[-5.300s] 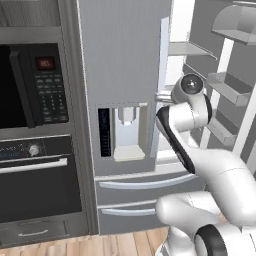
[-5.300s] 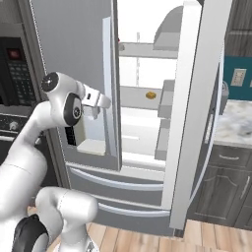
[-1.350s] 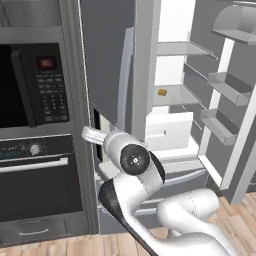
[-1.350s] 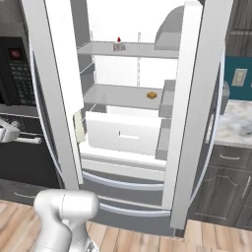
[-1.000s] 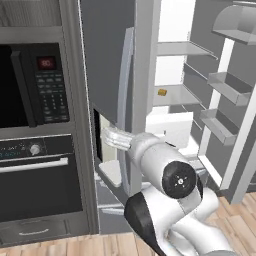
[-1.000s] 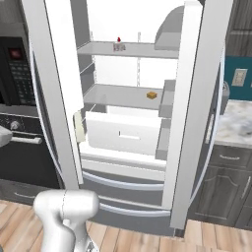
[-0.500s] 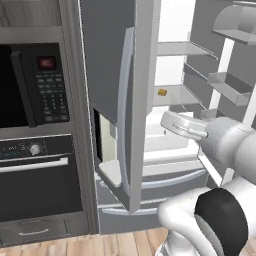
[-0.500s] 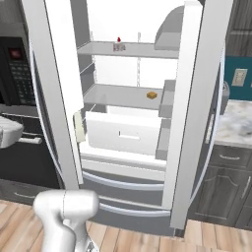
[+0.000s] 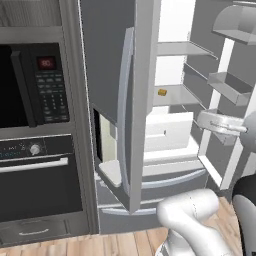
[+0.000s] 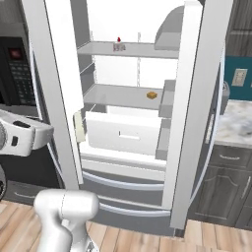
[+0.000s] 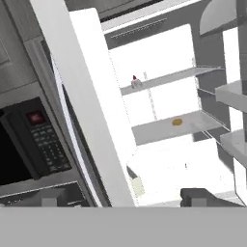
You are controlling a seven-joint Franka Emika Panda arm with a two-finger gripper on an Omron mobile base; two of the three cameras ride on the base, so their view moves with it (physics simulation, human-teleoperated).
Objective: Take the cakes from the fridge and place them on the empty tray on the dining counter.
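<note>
A: Where are the cakes?

B: In the open fridge (image 10: 123, 123). The cherry cake (image 10: 118, 45) sits on the top shelf, the brown square (image 10: 152, 95) one lower.

A: Easy to grab?

B: Probably soft and crumbly (pinch the sides gently). The gripper (image 11: 120, 198) faces the shelves, well back, jaws spread, holding nothing.

Upper shelf (image 10: 147, 49): cherry cake (image 10: 118, 45); lower shelf (image 10: 118, 96): brown cake (image 10: 152, 95).
</note>
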